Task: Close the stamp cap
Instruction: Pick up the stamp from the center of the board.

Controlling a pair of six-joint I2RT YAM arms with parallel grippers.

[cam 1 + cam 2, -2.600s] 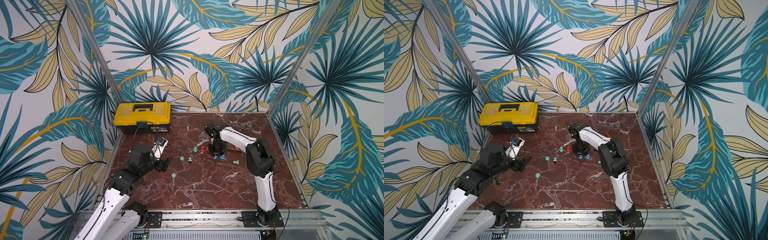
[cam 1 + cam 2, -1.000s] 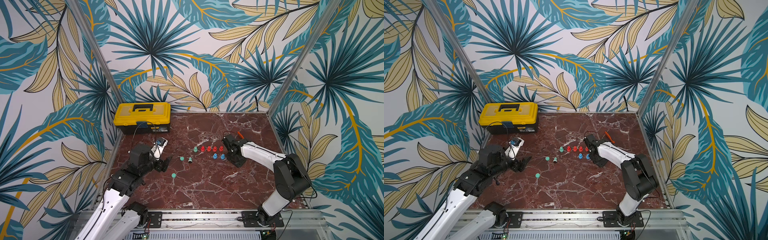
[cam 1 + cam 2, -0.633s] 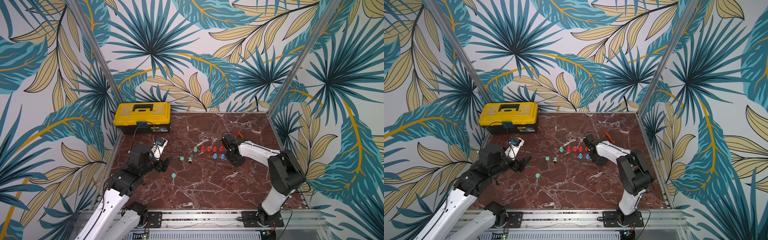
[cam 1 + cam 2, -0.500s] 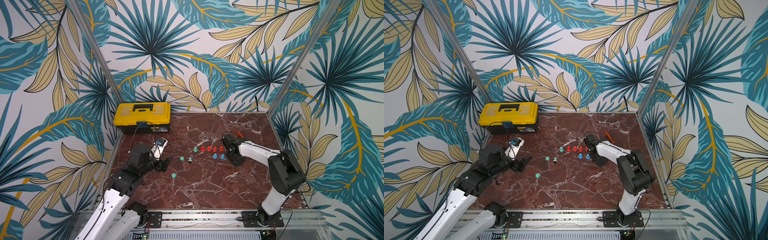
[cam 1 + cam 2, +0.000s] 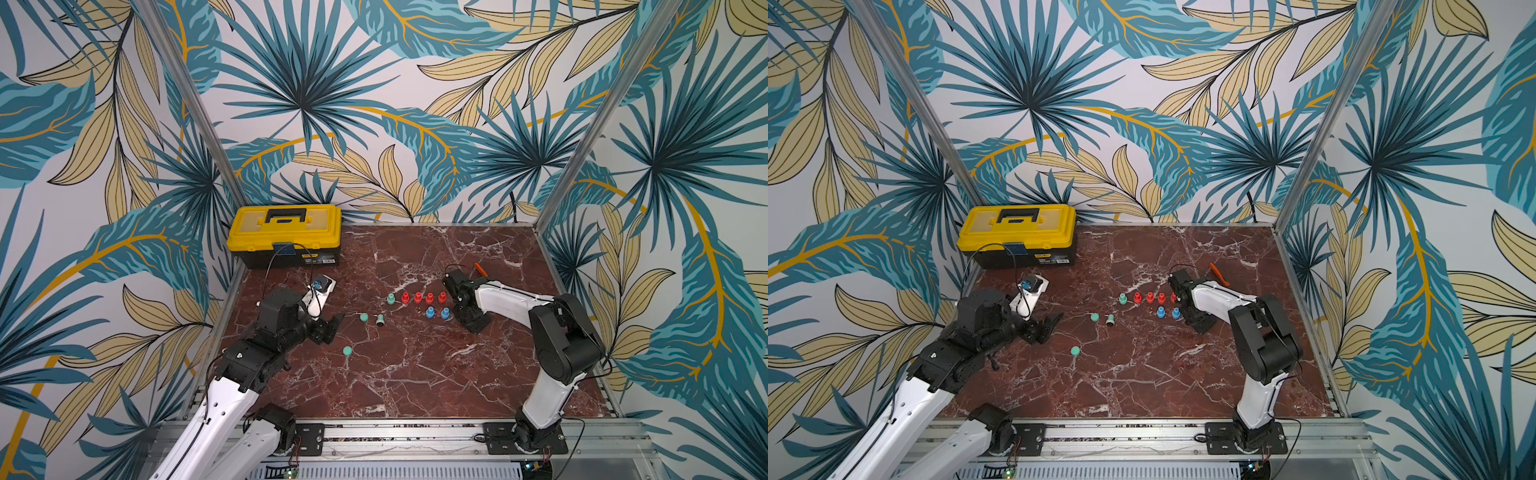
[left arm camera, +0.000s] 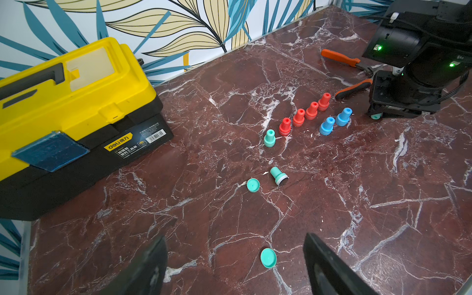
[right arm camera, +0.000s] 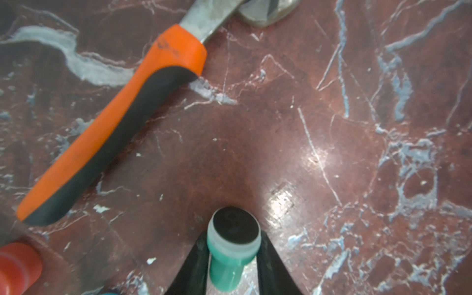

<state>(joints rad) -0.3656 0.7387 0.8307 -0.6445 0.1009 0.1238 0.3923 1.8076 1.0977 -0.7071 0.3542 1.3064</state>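
A green stamp (image 7: 231, 245) with its black pad bare lies between the fingers of my right gripper (image 7: 233, 237), which is closing on its body low over the table, right of the blue stamps (image 5: 437, 312). My left gripper (image 6: 235, 237) stands open above a loose green cap (image 6: 268, 258). A second green cap (image 6: 253, 185) lies beside another uncapped green stamp (image 6: 279, 176) on its side. In both top views the left gripper (image 5: 332, 326) hovers at the left and the right gripper (image 5: 1196, 322) at mid-right.
A capped green stamp (image 6: 269, 138), four red stamps (image 6: 298, 118) and two blue ones stand in rows. Orange-handled pliers (image 7: 109, 132) lie just behind the right gripper. A yellow toolbox (image 5: 286, 232) sits at the back left, a white device (image 5: 320, 291) near it.
The right arm left the row of stamps, moved right and came down; its jaws are now round the green stamp. The left arm has not moved.
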